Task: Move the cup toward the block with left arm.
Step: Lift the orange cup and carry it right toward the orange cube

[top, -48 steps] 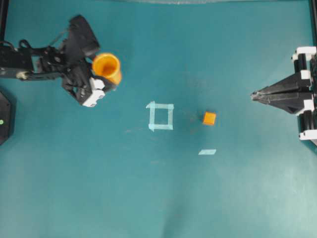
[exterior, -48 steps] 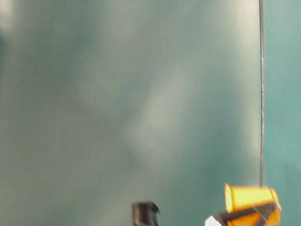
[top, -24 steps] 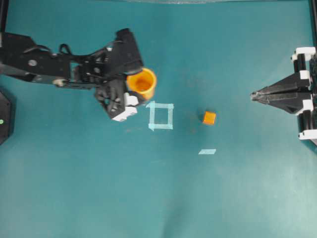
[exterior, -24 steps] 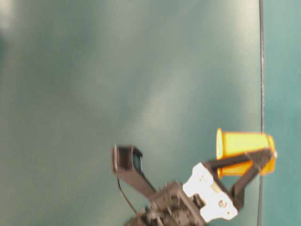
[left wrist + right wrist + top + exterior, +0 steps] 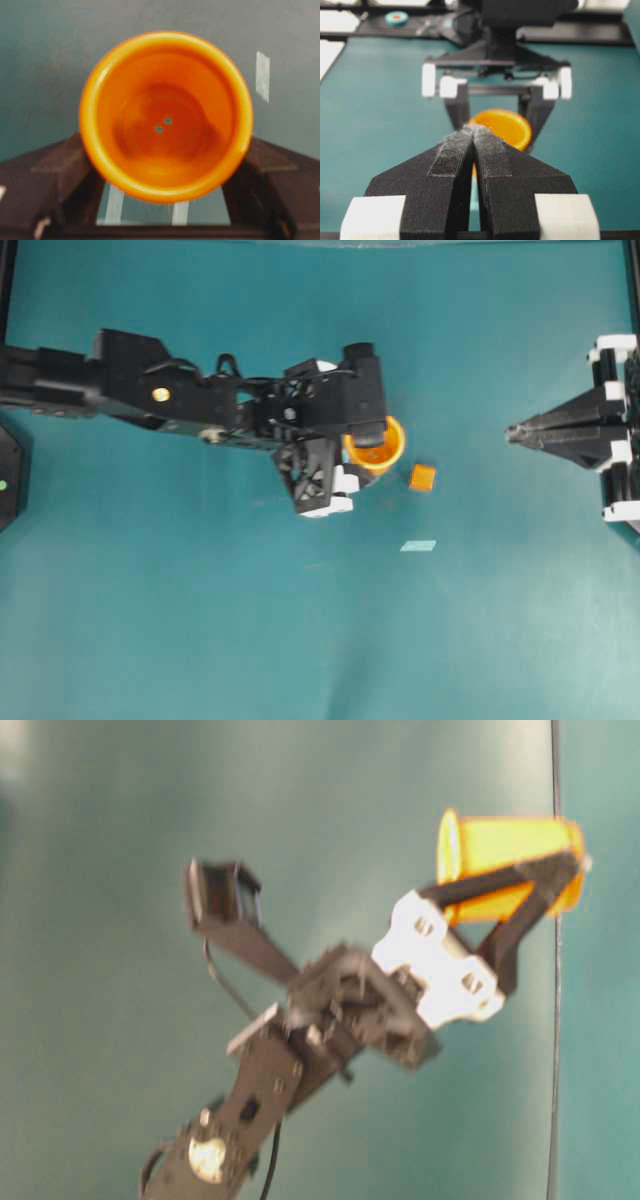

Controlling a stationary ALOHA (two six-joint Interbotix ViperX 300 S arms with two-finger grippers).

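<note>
An orange-yellow plastic cup (image 5: 377,447) sits clamped between the two black fingers of the left gripper (image 5: 368,452), which press on opposite sides of its wall. From above, the cup is just left of a tiny orange block (image 5: 422,477), near it but with a narrow gap. In the left wrist view the cup (image 5: 166,115) faces the camera mouth-first, round with a wide glossy rim and two small dark dots at the bottom. The long black left arm (image 5: 190,400) reaches in from the left edge. At the right edge, the right gripper (image 5: 512,433) rests with its fingers pressed together, holding nothing. The table (image 5: 200,620) is teal, with a pale tape strip (image 5: 419,546) below the block.
</note>
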